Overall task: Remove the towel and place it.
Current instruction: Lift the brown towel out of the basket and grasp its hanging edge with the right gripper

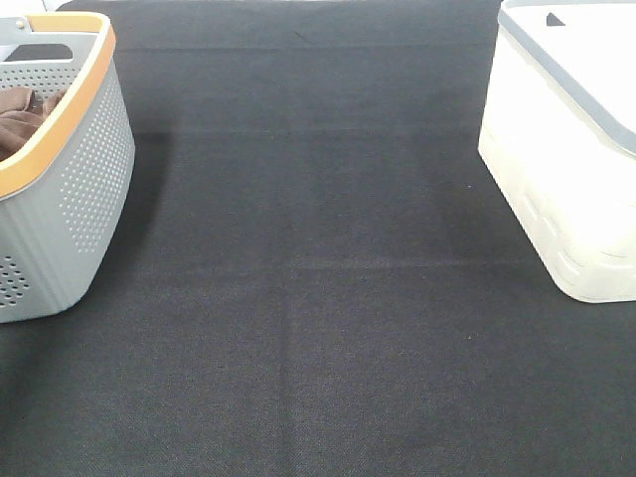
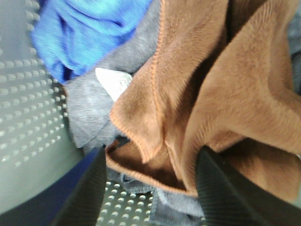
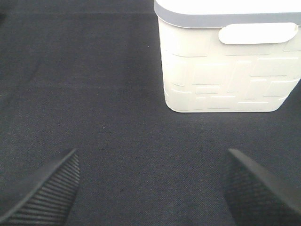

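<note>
The towel (image 2: 225, 94) is a reddish-brown terry cloth with a stitched hem, lying crumpled in the grey basket (image 2: 23, 117). A small white tag (image 2: 113, 82) shows beside its hem. In the exterior high view a bit of the towel (image 1: 20, 114) peeks over the basket's orange rim (image 1: 70, 109). My left gripper (image 2: 153, 160) is down inside the basket, open, its two black fingers standing either side of a fold of the towel. My right gripper (image 3: 151, 157) hangs open over the black table, holding nothing. Neither arm shows in the exterior high view.
A blue cloth (image 2: 84, 33) and a grey cloth (image 2: 89, 108) lie under and beside the towel in the grey basket (image 1: 79, 189). A white basket (image 1: 566, 179) stands at the right of the black table (image 1: 318, 298), in front of the right gripper (image 3: 225, 70).
</note>
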`<move>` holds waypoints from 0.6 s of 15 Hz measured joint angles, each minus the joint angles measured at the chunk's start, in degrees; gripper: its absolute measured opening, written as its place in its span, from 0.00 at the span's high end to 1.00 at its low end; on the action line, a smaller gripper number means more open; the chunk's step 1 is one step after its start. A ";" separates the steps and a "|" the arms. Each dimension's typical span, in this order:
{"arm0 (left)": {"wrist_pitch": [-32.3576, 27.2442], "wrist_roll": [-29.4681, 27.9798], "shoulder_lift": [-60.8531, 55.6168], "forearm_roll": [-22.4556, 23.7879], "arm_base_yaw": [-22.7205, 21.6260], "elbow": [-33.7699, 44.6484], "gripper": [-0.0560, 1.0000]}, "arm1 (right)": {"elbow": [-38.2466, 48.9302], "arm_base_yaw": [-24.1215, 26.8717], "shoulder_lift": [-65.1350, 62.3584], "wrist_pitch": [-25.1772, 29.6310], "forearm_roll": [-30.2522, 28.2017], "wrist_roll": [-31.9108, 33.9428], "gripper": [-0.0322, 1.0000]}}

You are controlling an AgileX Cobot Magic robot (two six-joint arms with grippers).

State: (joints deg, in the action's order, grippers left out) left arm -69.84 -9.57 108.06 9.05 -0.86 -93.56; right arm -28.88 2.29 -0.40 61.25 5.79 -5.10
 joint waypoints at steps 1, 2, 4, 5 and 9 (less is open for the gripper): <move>0.00 -0.06 -1.26 0.06 0.00 0.00 0.43 | 0.00 0.00 0.00 0.00 0.00 0.00 0.21; -0.06 -0.06 -1.83 0.17 0.00 0.11 0.43 | 0.00 0.00 0.00 0.00 0.00 0.00 0.21; 0.00 -0.06 -2.06 0.69 0.00 0.17 0.43 | 0.00 0.00 0.00 0.00 0.00 0.00 0.21; 0.00 -0.06 -2.06 0.69 0.00 0.23 0.43 | 0.00 0.00 0.00 0.00 0.00 0.00 0.21; 0.00 -0.06 0.57 0.69 0.00 0.23 0.43 | 0.00 0.00 0.00 0.00 0.00 0.00 0.21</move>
State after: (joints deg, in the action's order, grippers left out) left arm -69.84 -9.63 108.63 9.74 -0.86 -93.33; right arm -28.88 2.29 -0.40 61.25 5.79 -5.10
